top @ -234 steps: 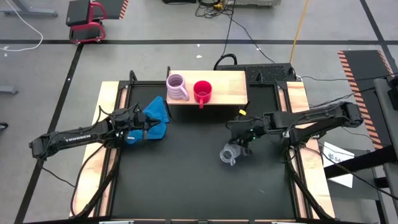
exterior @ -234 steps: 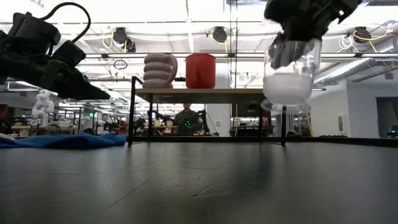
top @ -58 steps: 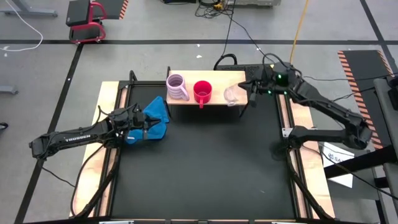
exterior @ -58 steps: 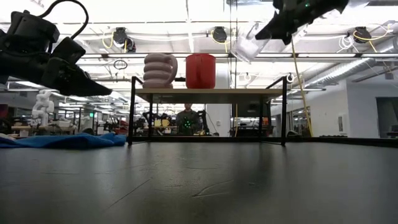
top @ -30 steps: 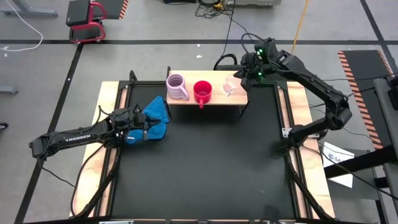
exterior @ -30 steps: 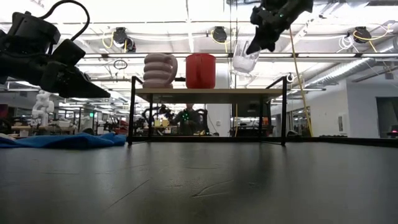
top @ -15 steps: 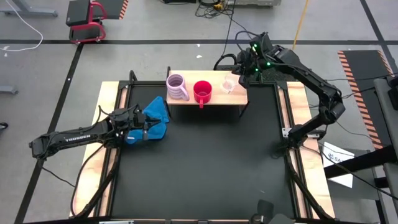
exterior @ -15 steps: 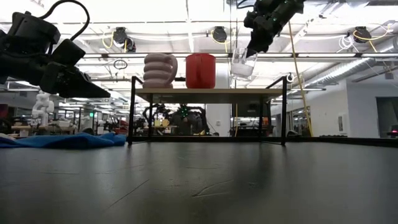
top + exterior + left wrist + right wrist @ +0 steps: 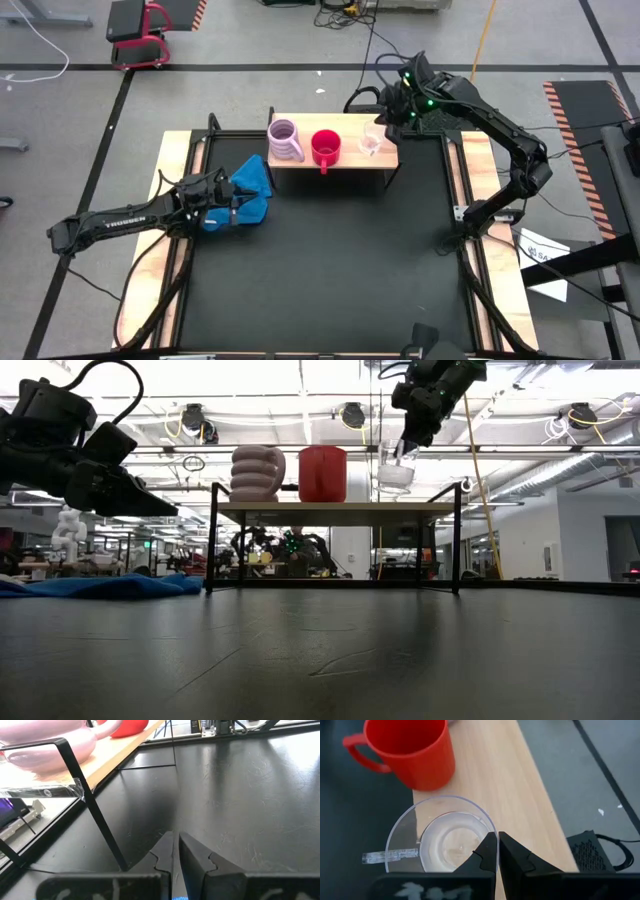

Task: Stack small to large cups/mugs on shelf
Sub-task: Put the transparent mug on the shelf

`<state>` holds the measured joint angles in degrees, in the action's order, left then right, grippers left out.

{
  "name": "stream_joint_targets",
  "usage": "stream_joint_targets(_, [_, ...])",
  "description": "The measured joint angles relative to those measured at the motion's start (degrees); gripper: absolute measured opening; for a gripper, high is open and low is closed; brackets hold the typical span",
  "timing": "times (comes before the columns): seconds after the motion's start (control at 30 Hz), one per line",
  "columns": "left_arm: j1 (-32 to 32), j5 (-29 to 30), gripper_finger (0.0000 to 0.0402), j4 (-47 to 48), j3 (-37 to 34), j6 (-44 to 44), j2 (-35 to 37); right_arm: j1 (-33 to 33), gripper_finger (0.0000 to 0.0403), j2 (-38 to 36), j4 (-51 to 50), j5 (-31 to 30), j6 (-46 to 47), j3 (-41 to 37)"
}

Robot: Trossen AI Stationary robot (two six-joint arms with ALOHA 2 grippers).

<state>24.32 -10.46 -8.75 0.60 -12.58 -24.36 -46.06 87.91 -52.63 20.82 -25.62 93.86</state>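
Observation:
The light-wood shelf (image 9: 350, 124) stands at the table's far edge. The ribbed lilac mug (image 9: 285, 140) and the red mug (image 9: 326, 148) stand on it side by side. The clear glass cup (image 9: 395, 472) hangs just over the shelf's right end, next to the red mug (image 9: 410, 750), with my right gripper (image 9: 496, 844) shut on it. My left gripper (image 9: 238, 205) is at the table's left, shut, above a blue cloth (image 9: 252, 185), and touches nothing that shows. My right gripper pinches the glass cup's rim (image 9: 489, 831) on the side away from its handle (image 9: 390, 855), one finger inside the wall and one outside. The fingers slant down from above and from the far right. The cup hangs mouth up, nearly upright, its base a little above the shelf top (image 9: 330, 507).
The shelf's dark legs (image 9: 457, 540) stand on the black table. The blue cloth (image 9: 100, 585) lies at the left. Pale wooden rails (image 9: 480, 170) run along the table's sides. Cables and a black box (image 9: 430, 118) sit behind the shelf.
My right gripper has rolled its wrist and shifted slightly over the shelf's right end. The glass cup, tilted a second ago, now hangs nearly upright and has sunk a little toward the shelf top.

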Motion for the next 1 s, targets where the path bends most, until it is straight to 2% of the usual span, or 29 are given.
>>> stream_joint_targets(0.4, [0.0,0.0,0.0031,0.0,0.0,0.4,0.0,0.9,0.0000,0.1,-3.5,0.0,-1.9,0.0])
stream_joint_targets(1.0, [0.0,0.0,0.0031,0.1,0.0,0.6,0.0,4.2,0.0000,0.4,-3.0,0.0,-3.8,-0.1])
